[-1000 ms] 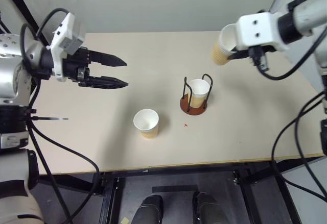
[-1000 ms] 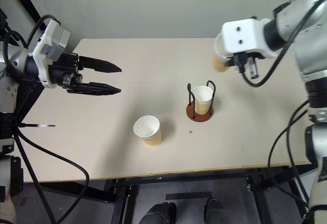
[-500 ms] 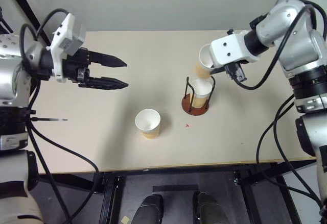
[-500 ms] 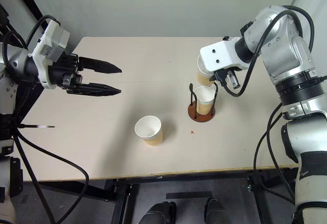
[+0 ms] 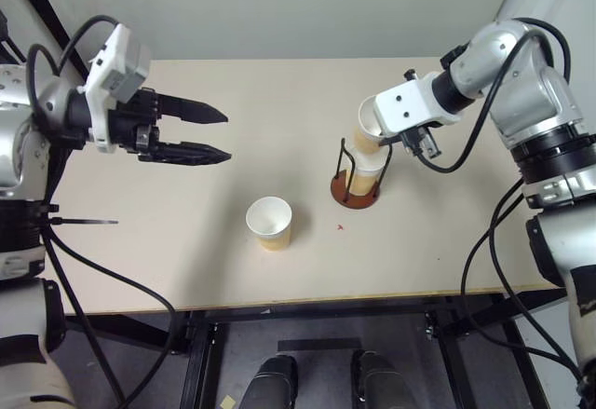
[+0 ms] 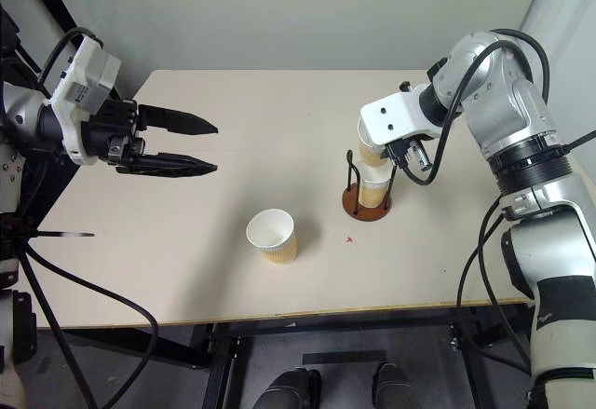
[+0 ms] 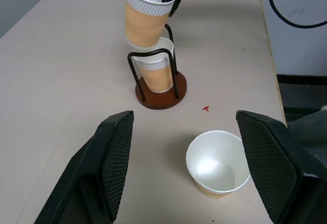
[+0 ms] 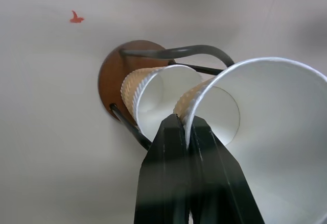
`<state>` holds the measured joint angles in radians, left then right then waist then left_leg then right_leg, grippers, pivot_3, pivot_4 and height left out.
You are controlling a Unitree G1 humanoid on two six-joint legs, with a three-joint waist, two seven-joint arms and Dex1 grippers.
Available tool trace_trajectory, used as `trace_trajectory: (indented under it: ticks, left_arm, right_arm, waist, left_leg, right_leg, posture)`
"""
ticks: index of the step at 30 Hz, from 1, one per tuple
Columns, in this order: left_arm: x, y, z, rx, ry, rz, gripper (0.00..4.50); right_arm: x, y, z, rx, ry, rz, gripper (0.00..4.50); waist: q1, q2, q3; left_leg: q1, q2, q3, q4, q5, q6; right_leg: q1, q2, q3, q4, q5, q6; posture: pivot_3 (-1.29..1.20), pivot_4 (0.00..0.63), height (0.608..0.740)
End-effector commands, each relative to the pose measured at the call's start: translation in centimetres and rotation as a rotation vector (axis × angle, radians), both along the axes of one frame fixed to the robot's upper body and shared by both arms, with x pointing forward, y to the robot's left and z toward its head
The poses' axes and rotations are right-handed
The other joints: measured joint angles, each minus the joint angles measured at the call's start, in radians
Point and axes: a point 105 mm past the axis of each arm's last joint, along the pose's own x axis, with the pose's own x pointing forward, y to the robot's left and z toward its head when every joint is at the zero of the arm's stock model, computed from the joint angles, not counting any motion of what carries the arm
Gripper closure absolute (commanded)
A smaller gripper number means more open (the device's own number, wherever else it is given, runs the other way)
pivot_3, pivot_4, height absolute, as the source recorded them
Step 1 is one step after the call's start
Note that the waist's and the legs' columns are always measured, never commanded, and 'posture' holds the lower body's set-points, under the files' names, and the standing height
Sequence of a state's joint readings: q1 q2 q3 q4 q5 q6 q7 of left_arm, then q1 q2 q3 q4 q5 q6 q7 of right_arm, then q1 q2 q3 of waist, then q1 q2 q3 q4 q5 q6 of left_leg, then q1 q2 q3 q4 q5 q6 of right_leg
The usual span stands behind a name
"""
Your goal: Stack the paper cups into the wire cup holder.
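Just below the right gripper, pinched on a paper cup's rim, stands the wire cup holder; left gripper gapes empty.

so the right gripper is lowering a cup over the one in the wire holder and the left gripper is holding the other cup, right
Not quite. The left gripper holds nothing: its fingers stand open in the air, and the third paper cup stands loose on the table, as the left eye view shows. The rest holds: the right gripper pinches the rim of a paper cup just above the cup in the wire cup holder.
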<state>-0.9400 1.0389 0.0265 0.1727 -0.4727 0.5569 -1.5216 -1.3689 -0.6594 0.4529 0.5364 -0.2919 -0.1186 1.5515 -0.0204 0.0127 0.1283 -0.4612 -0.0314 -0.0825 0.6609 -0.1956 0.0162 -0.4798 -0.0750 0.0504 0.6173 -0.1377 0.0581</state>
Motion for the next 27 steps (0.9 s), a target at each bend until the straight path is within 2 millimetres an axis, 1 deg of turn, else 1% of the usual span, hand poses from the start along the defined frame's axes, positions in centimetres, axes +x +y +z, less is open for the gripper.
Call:
trace_trajectory:
  ticks: [1,6,14,20,23,27]
  left_arm:
    - [-0.7,0.1,1.3,0.003,-0.054,-0.003,1.06]
    - [-0.6,0.1,1.4,0.000,-0.056,0.002,1.06]
    - [-0.7,0.2,1.3,-0.002,-0.057,0.005,1.06]
    - [-0.7,0.2,1.3,-0.001,-0.057,0.004,1.06]
    - [-0.6,0.1,1.3,0.000,-0.057,0.002,1.06]
    - [-0.6,0.1,1.2,0.001,-0.056,-0.001,1.06]
  right_arm:
    - [-0.2,0.7,0.8,-0.003,-0.045,0.031,4.47]
    - [-0.1,0.6,0.3,-0.026,-0.039,0.032,4.47]
    - [-0.9,0.8,-1.1,-0.067,0.005,0.070,4.47]
    - [-0.8,1.4,-1.3,-0.055,0.001,0.076,4.47]
    - [-0.6,1.9,-1.1,-0.025,-0.003,0.072,3.88]
    - [-0.6,2.1,-0.9,0.019,0.013,0.058,2.53]
  waist:
    - [-0.001,0.000,0.000]
    - [-0.001,0.000,0.000]
    - [-0.001,0.000,0.000]
    - [-0.001,0.000,0.000]
    - [-0.002,0.000,0.000]
    - [-0.001,0.000,0.000]
  left_leg:
    - [0.000,0.000,0.000,0.000,0.000,0.000]
    - [0.000,0.000,0.000,0.001,0.000,0.000]
    - [0.000,0.000,0.000,0.001,0.000,0.000]
    - [0.000,0.000,0.000,0.001,0.000,0.000]
    - [0.000,0.000,0.000,0.001,0.000,0.000]
    - [0.000,0.000,0.000,0.001,0.000,0.000]
  right_leg:
    - [0.000,0.000,0.000,0.000,0.000,0.000]
    - [0.000,0.000,0.000,0.001,0.000,0.000]
    - [0.000,0.000,0.000,0.001,0.000,0.000]
    - [0.000,0.000,0.000,0.001,0.000,0.000]
    - [0.000,0.000,0.000,0.002,0.000,0.000]
    - [0.000,0.000,0.000,0.002,0.000,0.000]
  posture:
    - [0.00,0.150,0.740]
    - [0.00,0.150,0.740]
    - [0.00,0.150,0.740]
    - [0.00,0.150,0.740]
    - [0.00,0.150,0.740]
    - [0.00,0.150,0.740]
